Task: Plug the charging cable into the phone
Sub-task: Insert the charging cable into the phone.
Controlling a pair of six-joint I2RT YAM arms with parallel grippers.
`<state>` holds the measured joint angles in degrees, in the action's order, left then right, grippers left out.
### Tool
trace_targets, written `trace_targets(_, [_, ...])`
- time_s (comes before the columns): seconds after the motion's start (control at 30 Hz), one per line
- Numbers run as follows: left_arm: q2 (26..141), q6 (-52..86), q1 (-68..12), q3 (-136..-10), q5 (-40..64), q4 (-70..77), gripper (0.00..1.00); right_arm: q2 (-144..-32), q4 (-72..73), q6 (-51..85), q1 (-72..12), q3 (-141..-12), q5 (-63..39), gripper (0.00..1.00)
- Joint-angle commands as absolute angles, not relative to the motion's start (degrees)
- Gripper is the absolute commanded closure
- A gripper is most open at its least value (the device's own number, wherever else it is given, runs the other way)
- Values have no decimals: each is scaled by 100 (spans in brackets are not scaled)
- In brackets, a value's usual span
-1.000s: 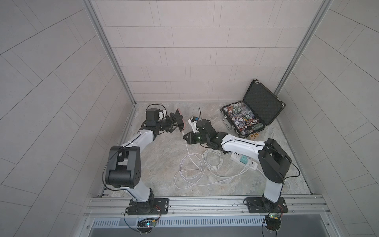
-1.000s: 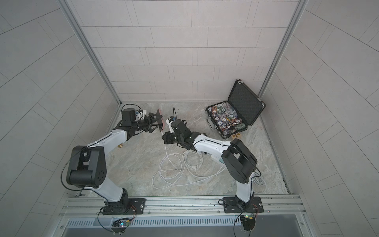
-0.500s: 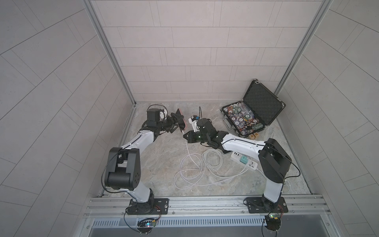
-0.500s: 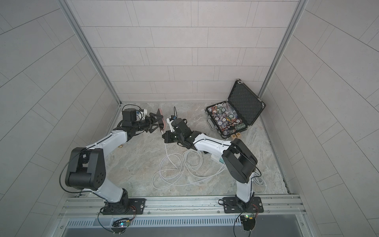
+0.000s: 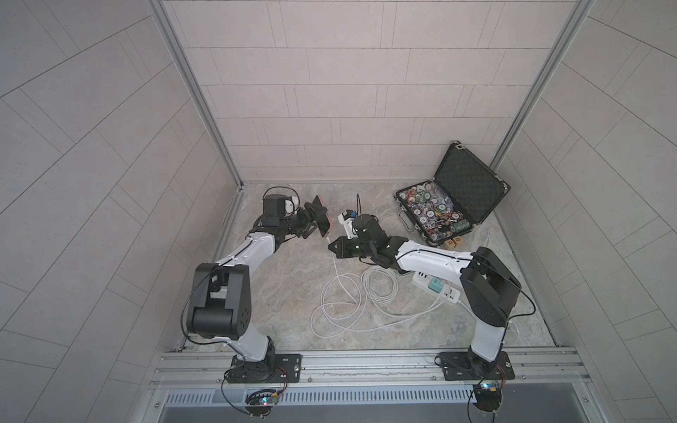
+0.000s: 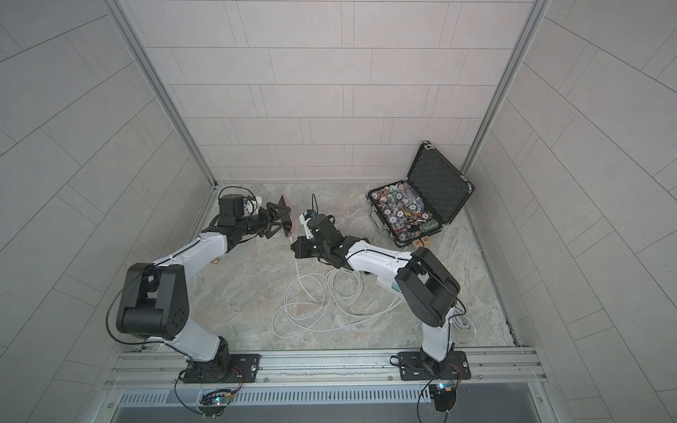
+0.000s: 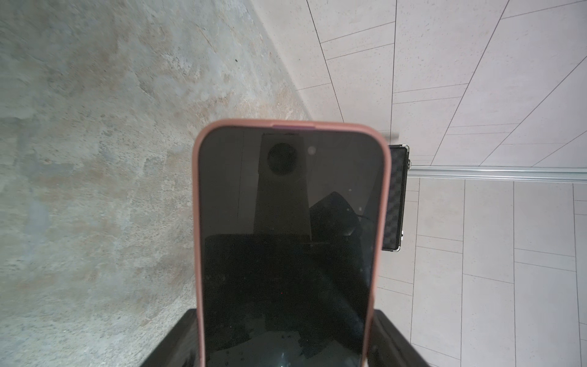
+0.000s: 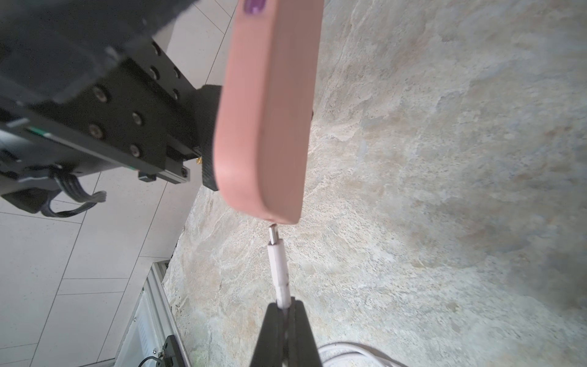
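Rightly, the stiff, glossy coral-edged phone (image 7: 286, 238) is clamped by the left gripper (image 6: 273, 221); the bendy white charging cable (image 8: 279, 273) is pinched near its plug (image 8: 273, 235) by the right gripper (image 8: 286, 306).

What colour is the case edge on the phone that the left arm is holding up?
Coral pink, plain with no pattern. The phone shows it best in the right wrist view.

A robotics test cell is being shown: a marbled table (image 5: 285, 278) is being enclosed on three sides by tiled panels (image 5: 348, 84) framed in aluminium profiles (image 5: 196, 91), and a left arm (image 5: 252, 252) and a right arm (image 5: 432, 258) are being carried on a metal rail (image 5: 366, 362) along its front.
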<state>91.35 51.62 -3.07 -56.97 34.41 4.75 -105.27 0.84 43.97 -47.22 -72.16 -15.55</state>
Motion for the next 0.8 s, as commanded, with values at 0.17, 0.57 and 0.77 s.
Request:
trace_targets(0.17, [8852, 5019, -338, -5633, 3485, 656, 45, -10276, 68, 4361, -4703, -7164, -1473, 100])
trace_targets(0.57, [8851, 4824, -404, -5544, 3377, 650, 46, -10360, 0, 4307, -4702, -7348, -1417, 100])
trace_targets(0.77, [8869, 4790, -438, -5519, 3349, 657, 46, -10365, -44, 4280, -4694, -7421, -1410, 100])
